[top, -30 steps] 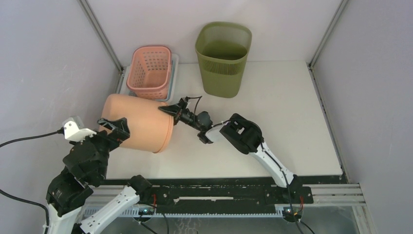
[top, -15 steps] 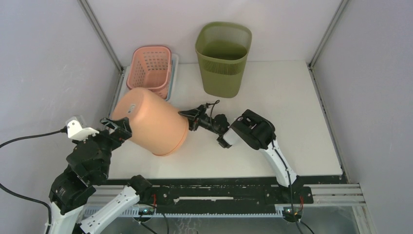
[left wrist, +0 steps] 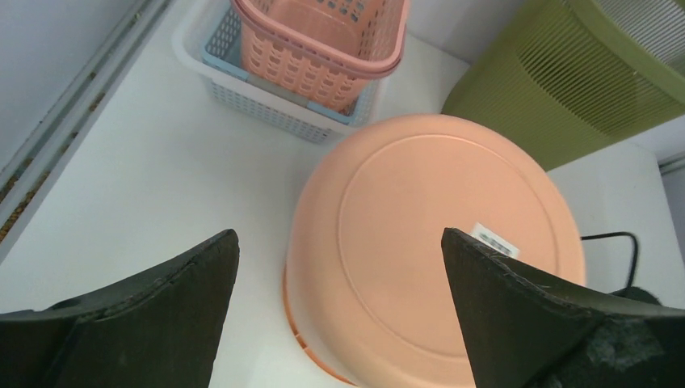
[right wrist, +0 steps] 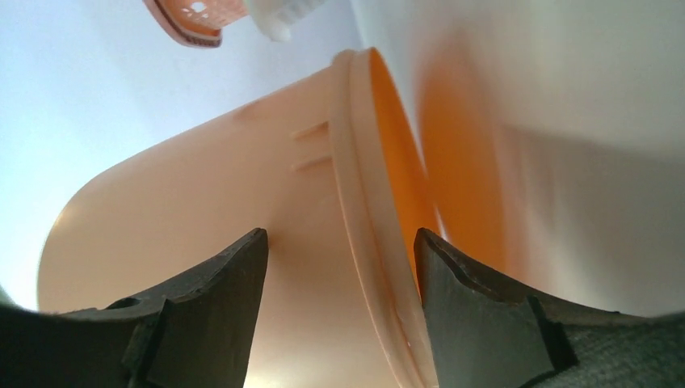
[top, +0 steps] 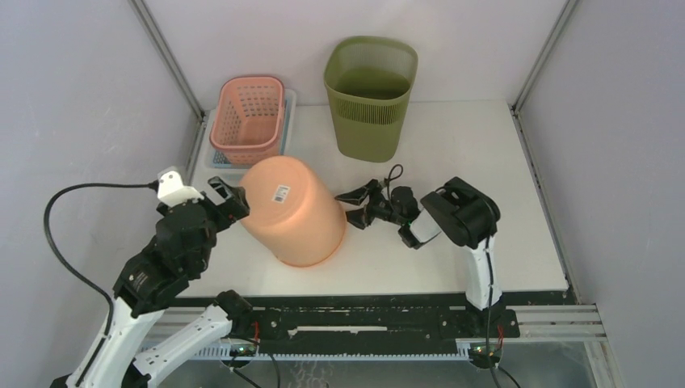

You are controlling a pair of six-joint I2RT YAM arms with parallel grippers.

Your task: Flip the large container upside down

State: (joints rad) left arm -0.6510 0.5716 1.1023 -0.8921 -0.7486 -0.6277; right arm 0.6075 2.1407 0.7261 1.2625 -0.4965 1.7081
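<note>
The large orange container (top: 295, 214) stands mouth down on the white table, leaning a little, with its stickered base facing up. In the left wrist view its round base (left wrist: 436, 242) shows between and beyond the fingers. My left gripper (top: 230, 198) is open and empty, just left of the base, not touching it. My right gripper (top: 353, 207) is open at the container's right side. In the right wrist view the rim (right wrist: 359, 202) runs between its two fingers (right wrist: 218, 299), with the orange inside showing beside it.
A green slatted bin (top: 370, 97) stands at the back centre. A pink basket (top: 250, 117) sits inside a white basket (top: 212, 149) at the back left, close behind the container. Walls close in on the left and right.
The container swung from lying on its side to base up, mouth on the table. My right gripper let go of the rim and drew back right. My left gripper sank a little and moved right.
</note>
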